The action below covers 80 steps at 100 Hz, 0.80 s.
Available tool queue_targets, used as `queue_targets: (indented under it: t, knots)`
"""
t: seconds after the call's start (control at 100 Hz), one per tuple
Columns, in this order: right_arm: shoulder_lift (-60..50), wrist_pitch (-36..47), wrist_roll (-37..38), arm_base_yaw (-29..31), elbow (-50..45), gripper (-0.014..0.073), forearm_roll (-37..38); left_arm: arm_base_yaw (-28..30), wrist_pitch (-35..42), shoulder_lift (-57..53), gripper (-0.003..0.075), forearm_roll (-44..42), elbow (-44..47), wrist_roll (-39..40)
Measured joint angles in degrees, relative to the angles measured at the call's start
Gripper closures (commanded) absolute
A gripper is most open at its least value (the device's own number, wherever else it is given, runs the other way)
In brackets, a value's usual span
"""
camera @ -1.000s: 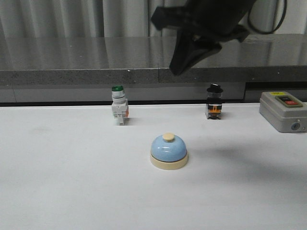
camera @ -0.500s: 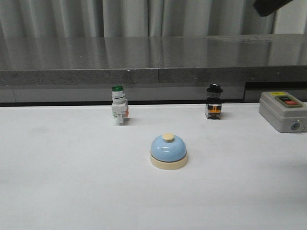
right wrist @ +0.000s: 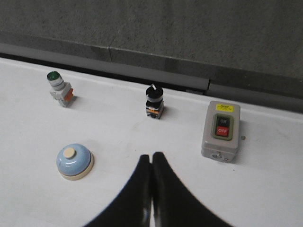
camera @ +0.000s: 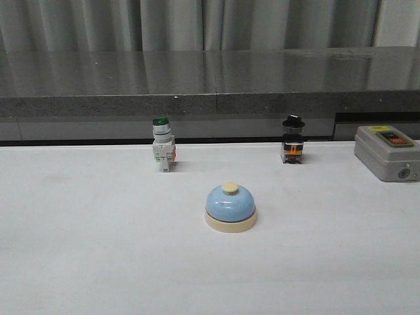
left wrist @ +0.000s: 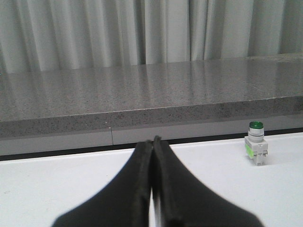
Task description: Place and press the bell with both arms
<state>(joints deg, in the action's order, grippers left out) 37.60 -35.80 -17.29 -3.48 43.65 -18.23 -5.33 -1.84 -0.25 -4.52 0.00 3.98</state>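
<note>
Near the centre of the front view, slightly below the middle, the bell (camera: 230, 208) sits upright on the white worktop (camera: 98, 262), well apart from everything else. We see a light-blue dome on a cream round base, with a cream button on top. We judge it rigid and fairly light, with a smooth, curved dome that fingers could slide off; the wider base rim looks the surer place to grip, and the button is the part to press straight down on.

No arm appears in the front view. In the left wrist view, our left hand (left wrist: 152, 142) has its two dark fingers pressed together, holding nothing. In the right wrist view, our right hand (right wrist: 151, 156) is likewise closed and empty, with the bell at lower left of that frame, untouched.
</note>
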Motion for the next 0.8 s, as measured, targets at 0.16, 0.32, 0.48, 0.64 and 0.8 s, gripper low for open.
queue_targets:
  t: [0.16,0.32,0.48,0.64,0.8]
  knots:
    - [-8.04,0.35,0.00,1.43,-4.18,0.0654,0.00,0.00,0.00,0.00,0.0741,0.00,0.00,0.00]
    - [-14.87,1.02,0.00,2.16,-7.53,0.0654,0.00,0.00,0.00,0.00,0.0741,0.00,0.00,0.00]
    - [-17.73,1.02,0.00,2.26,-8.20,0.0654,0.00,0.00,0.00,0.00,0.0741,0.00,0.00,0.00]
    - [-17.78,1.02,0.00,2.26,-8.31,0.0654,0.00,0.00,0.00,0.00,0.0741,0.00,0.00,0.00]
    - [-17.78,1.02,0.00,2.26,-8.31,0.0654,0.00,0.00,0.00,0.00,0.0741,0.00,0.00,0.00]
